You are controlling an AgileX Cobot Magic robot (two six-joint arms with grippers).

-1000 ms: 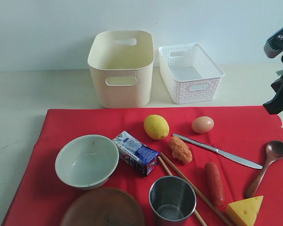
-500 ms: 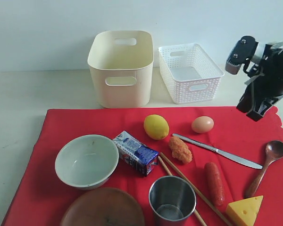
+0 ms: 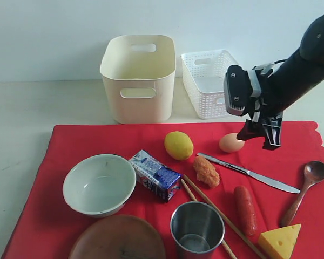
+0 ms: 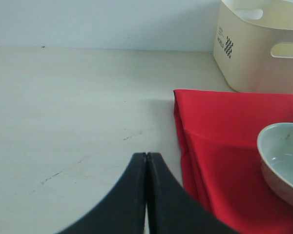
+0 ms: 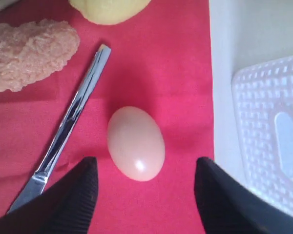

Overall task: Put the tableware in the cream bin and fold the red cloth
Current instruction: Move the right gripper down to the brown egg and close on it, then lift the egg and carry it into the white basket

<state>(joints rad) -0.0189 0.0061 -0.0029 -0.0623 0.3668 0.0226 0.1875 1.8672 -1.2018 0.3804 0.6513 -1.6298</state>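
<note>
Starting at the near edge of the tabletop, the brown wooden plate [image 3: 119,238] lies on the red cloth [image 3: 70,141], partly cut off by the frame. The steel cup [image 3: 197,227] stands upright just beside it toward the right edge, and the wooden chopsticks [image 3: 203,195] run slantwise past the cup. Toward the near right corner lie a cheese wedge [image 3: 281,241], a sausage [image 3: 245,210] and the brown wooden spoon [image 3: 301,197], its bowl end pointing away. Farther back, the pale greenish-white bowl [image 3: 99,184] stands toward the left edge with a blue milk carton [image 3: 155,176] just beside it. A breaded nugget [image 3: 206,171] lies near the middle, and the silver knife [image 3: 249,173] lies slantwise between nugget and spoon. Beyond these are a lemon [image 3: 179,145] and an egg [image 5: 136,144]. The right gripper [image 5: 145,162] is over the egg, its fingers spread wide to either side and apparently clear of it, though its height is hard to judge. The left gripper [image 4: 146,161] has its fingers pressed together on nothing, over bare tabletop [image 4: 78,107] just off the cloth's left edge. Past the cloth, near the far edge, the cream bin [image 3: 139,78] stands upright, with a white perforated basket [image 3: 205,102] just beside it toward the right.
</note>
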